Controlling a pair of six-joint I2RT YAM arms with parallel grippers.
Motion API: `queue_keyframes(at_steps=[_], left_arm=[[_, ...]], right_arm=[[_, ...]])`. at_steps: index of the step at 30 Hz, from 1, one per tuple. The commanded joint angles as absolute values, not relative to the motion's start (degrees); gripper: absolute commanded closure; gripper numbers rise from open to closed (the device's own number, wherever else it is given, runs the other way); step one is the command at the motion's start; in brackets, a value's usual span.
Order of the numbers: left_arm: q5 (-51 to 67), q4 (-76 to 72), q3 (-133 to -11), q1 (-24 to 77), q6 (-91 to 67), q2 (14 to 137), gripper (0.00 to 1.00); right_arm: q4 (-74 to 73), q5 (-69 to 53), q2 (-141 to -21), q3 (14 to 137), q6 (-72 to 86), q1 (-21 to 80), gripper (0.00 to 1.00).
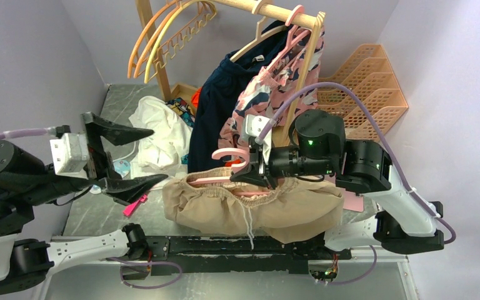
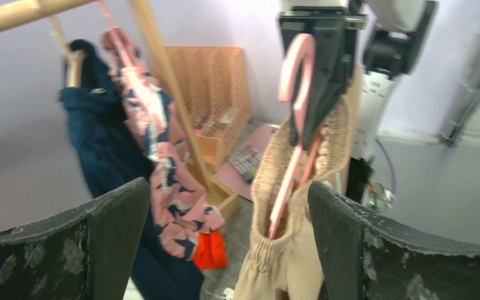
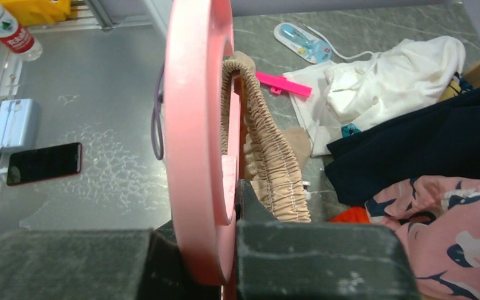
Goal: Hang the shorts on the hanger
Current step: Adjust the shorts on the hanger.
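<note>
Fingers of the right gripper (image 3: 195, 253) are pressed together on the hanger (image 3: 199, 125), pinching the pink plastic at its neck, just below the hook. Grip looks firm. Hanger is edge-on to the wrist camera.

Shorts (image 3: 269, 159) just beside it: gathered waistband lies against the hanger's arm, touching it. From overhead, the hanger arm runs into the waist opening. Tan fabric hangs slack below, drawstring dangling at mid-front.

Left gripper (image 1: 156, 155): fingers spread wide, holding nothing. It sits well apart to the left, mouth facing the shorts' left end.

Judgement: waistband is partly over the hanger, seating not finished. Cannot tell whether the hanger end under the right gripper is inside the band, because the arm hides it.

To do it well:
- Right should hold the hanger level, no twist.
- Left should take one layer only of the elastic at the left end, draw it outward past the hanger tip, then lower it into the notches.
- Avoid the drawstring.
- Pinching both layers would shut the opening.
- Stay clear of the navy garment (image 1: 215, 106) behind.
</note>
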State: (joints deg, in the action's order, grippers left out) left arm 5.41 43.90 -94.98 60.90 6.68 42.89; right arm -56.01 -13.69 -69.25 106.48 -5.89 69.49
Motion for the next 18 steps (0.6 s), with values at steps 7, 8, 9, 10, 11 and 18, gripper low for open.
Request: queue_keyframes(at_steps=[7, 8, 9, 10, 11, 18], left_arm=[[26.1, 53.1, -93.6, 60.8, 8.6, 54.0, 0.05], [26.6, 53.1, -93.2, 60.8, 8.9, 54.7, 0.07], [27.0, 53.2, -92.9, 60.8, 9.3, 55.2, 0.07], [27.5, 53.4, -92.9, 60.8, 9.6, 55.6, 0.08], [27.9, 53.4, -92.9, 60.8, 9.9, 56.0, 0.08], [27.0, 53.0, -89.5, 60.8, 9.4, 53.7, 0.07]], right_arm=[[-49.7, -20.0, -66.0, 102.0, -6.9, 69.7, 1.0], [-49.3, -20.1, -65.8, 101.6, -6.7, 69.6, 1.0], [-49.0, -20.1, -65.6, 101.4, -6.6, 69.7, 1.0], [-48.6, -20.1, -65.3, 101.3, -6.5, 69.7, 1.0], [-48.2, -19.9, -65.1, 101.1, -6.4, 69.7, 1.0], [-44.3, -18.0, -60.9, 98.1, -5.2, 69.6, 1.0]])
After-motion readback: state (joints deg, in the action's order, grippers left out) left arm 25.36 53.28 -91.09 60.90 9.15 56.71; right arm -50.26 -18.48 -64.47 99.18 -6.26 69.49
